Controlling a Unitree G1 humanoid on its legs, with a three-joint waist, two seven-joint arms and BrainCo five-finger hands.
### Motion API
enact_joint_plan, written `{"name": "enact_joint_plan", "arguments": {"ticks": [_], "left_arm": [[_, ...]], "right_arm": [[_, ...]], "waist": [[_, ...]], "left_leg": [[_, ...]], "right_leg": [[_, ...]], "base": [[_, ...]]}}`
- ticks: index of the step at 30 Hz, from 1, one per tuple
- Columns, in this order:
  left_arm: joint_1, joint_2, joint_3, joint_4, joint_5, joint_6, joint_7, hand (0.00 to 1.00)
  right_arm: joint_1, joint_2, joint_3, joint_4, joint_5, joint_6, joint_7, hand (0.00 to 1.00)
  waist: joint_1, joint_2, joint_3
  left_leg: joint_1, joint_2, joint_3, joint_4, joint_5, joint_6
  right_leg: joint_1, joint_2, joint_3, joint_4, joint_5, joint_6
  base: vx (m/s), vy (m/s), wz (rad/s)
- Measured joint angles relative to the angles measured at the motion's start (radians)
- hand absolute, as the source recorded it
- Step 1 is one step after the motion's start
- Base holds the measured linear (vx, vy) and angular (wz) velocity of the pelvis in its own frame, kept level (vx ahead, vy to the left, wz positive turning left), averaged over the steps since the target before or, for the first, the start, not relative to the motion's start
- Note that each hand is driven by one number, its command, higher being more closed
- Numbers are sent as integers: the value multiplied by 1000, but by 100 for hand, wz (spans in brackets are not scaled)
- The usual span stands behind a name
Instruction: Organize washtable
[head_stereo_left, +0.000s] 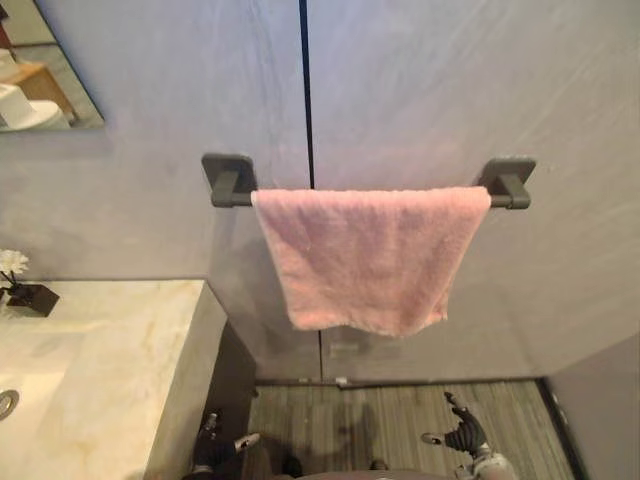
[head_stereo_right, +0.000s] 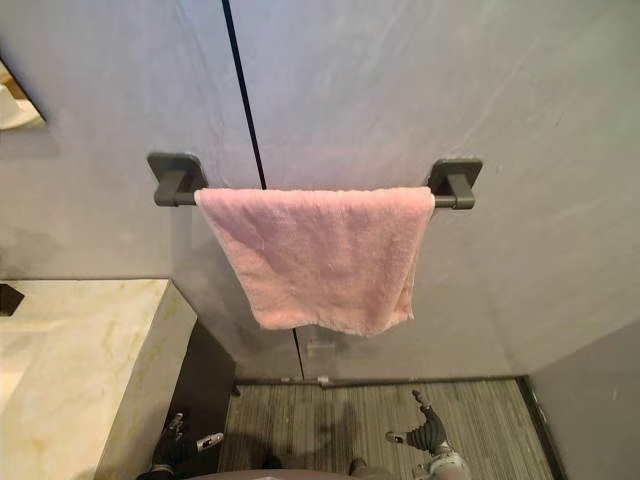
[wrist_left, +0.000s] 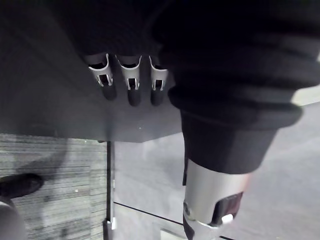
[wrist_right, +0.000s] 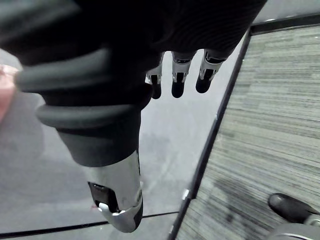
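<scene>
A pink towel (head_stereo_left: 365, 255) hangs folded over a dark wall rail (head_stereo_left: 505, 185), spread between the two brackets. The marble washtable (head_stereo_left: 95, 370) stands at the lower left, below the rail's level. My left hand (head_stereo_left: 215, 448) hangs low beside the washtable's side, fingers relaxed and holding nothing; its fingers (wrist_left: 131, 82) point at the dark side panel. My right hand (head_stereo_left: 462, 430) hangs low over the striped floor at the lower right, fingers loose and empty (wrist_right: 177, 75). Both hands are well below the towel.
A small dark holder with a white flower (head_stereo_left: 25, 290) stands on the washtable's back left. A sink drain (head_stereo_left: 6, 403) shows at the left edge. A mirror (head_stereo_left: 40, 70) hangs at the top left. A grey wall panel (head_stereo_left: 600, 410) closes in on the right.
</scene>
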Motion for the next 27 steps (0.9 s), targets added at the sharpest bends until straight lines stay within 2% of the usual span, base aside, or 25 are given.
{"name": "enact_joint_plan", "arguments": {"ticks": [3, 4, 5, 6, 7, 8, 9, 10, 11, 12, 13, 14, 15, 16, 17, 18, 19, 20, 21, 23, 25, 26, 27], "left_arm": [[-55, 5, -4, -12, -1, 1, 12, 0], [-69, 7, -5, -29, -6, -1, 13, 0], [-75, 11, -19, -44, -10, -1, 15, 0], [-74, 17, -28, -66, -11, -3, 15, 0], [-74, 17, -29, -77, -16, -2, 17, 0], [-74, 16, -30, -87, -23, -2, 21, 0], [-74, 14, -30, -88, -28, -2, 25, 0], [-74, 3, -31, -88, -37, -2, 33, 0], [-73, -16, -32, -92, -40, -2, 37, 0], [-70, -41, -44, -101, -40, -1, 38, 0], [-69, -47, -50, -108, -40, -1, 39, 0], [-72, -64, -78, -122, -40, -2, 39, 0], [-75, -77, -94, -127, -41, -1, 37, 0], [-71, -79, -98, -127, -40, 1, 38, 0], [-69, -71, -109, -133, -40, 10, 37, 0], [-64, -66, -110, -139, -40, 13, 38, 0], [-62, -64, -111, -140, -40, 14, 37, 0], [-54, -61, -115, -146, -40, 16, 37, 0], [-46, -59, -115, -156, -39, 16, 37, 0], [-47, -49, -115, -152, -39, 16, 32, 0], [-67, -42, -116, -119, -39, 15, 32, 0], [-97, -37, -117, -84, -38, 16, 32, 0], [-105, -36, -117, -76, -36, 17, 32, 0]], "right_arm": [[-31, 7, 29, -2, 1, 1, -1, 0], [-42, 17, 35, -3, 5, 2, 0, 0], [-40, 29, 36, -5, 13, 2, -1, 0], [-20, 38, 42, -6, 21, 2, 0, 0], [-19, 41, 52, -8, 29, 2, 1, 0], [-20, 40, 61, -21, 37, 1, 1, 0], [-25, 40, 62, -25, 43, 1, 0, 0], [-42, 38, 62, -27, 52, 2, -2, 0], [-69, 30, 61, -32, 59, 2, -15, 0], [-80, 24, 60, -50, 68, -1, -29, 0], [-84, 23, 60, -53, 71, -1, -34, 0], [-101, 10, 60, -50, 77, 0, -40, 0], [-101, -1, 50, -43, 90, 2, -40, 0], [-104, 7, 36, -36, 91, 3, -40, 0], [-87, 21, 9, -34, 101, 13, -47, 0], [-79, 17, -2, -33, 111, 17, -51, 0], [-74, 19, -5, -33, 114, 18, -52, 0], [-63, 13, -6, -33, 128, 19, -54, 0], [-61, 11, -6, -30, 130, 20, -55, 0], [-48, 5, -16, -12, 130, 19, -55, 0], [-46, 8, -25, 13, 131, 19, -53, 0], [-52, 14, -48, 35, 136, 20, -46, 0], [-52, 17, -59, 43, 138, 20, -43, 0]], "waist": [[7, -3, 31], [12, 6, 43], [9, 0, 43], [10, -7, 39], [19, -21, 32], [41, -39, 26], [47, -45, 26], [61, -60, 24], [66, -47, 34], [78, -24, 38], [84, -17, 41], [83, 22, 66], [59, 33, 90], [55, 34, 93], [54, 15, 102], [54, -9, 112], [55, -11, 111], [43, -8, 107], [34, -3, 104], [30, 21, 88], [17, 34, 66], [-12, 42, 59], [-24, 55, 51]], "left_leg": [[-131, 19, -10, 152, -42, 12], [-172, 42, -21, 188, -50, 23], [-185, 37, -54, 216, -49, 23], [-205, 28, -89, 249, -49, 22], [-227, 24, -97, 273, -48, 21], [-267, 16, -105, 313, -47, 19], [-289, 10, -109, 335, -46, 18], [-326, 5, -117, 364, -37, 4], [-358, 16, -132, 368, -12, -25], [-395, 33, -161, 349, 27, -46], [-406, 40, -173, 331, 55, -52], [-411, 60, -199, 253, 163, -55], [-384, 78, -172, 152, 242, -33], [-375, 81, -129, 179, 222, -27], [-367, 72, -43, 279, 111, -13], [-368, 68, -3, 383, 67, -14], [-364, 70, 8, 431, 39, -12], [-352, 89, 33, 529, -34, -10], [-339, 104, 43, 565, -67, -9], [-225, 170, 86, 624, -147, -14], [-137, 204, 92, 571, -162, -20], [-45, 209, 114, 407, -137, -41], [-20, 204, 118, 327, -123, -67]], "right_leg": [[-92, 5, 28, 85, -7, 13], [-139, 17, 96, 241, -72, 23], [-157, 3, 132, 456, -151, 46], [-140, -11, 175, 598, -190, 82], [-124, -18, 208, 642, -205, 99], [-83, -33, 255, 646, -214, 112], [-57, -39, 272, 613, -217, 117], [-2, -34, 304, 524, -273, 106], [32, -19, 300, 429, -339, 55], [34, 3, 270, 377, -387, 20], [29, 16, 255, 366, -403, -2], [34, 68, 207, 342, -411, -35], [31, 82, 131, 332, -384, -78], [33, 83, 98, 337, -378, -89], [32, 61, 41, 352, -368, -107], [29, 42, 11, 345, -352, -117], [27, 34, -4, 337, -342, -115], [25, 25, -46, 309, -313, -117], [24, 24, -67, 293, -298, -118], [8, 18, -136, 259, -248, -119], [-11, 8, -199, 254, -230, -109], [-21, -12, -258, 251, -219, -91], [-24, -17, -279, 241, -212, -83]], "base": [[-75, -7, 11], [-46, 8, 53], [7, -39, 93], [4, -151, 97], [-11, -189, 79], [-81, -193, 46], [-151, -221, 48], [-248, -284, 52], [-370, -338, 63], [-368, -277, 54], [-522, -363, 81], [-576, -327, 120], [-492, -270, 137], [-432, -218, 149], [-348, -223, 120], [-411, -248, 109], [-315, -140, 92], [-243, -69, 80], [-282, -41, 91], [-228, 28, 78], [-157, 81, 120], [-151, 126, 154], [-159, 183, 143]]}}
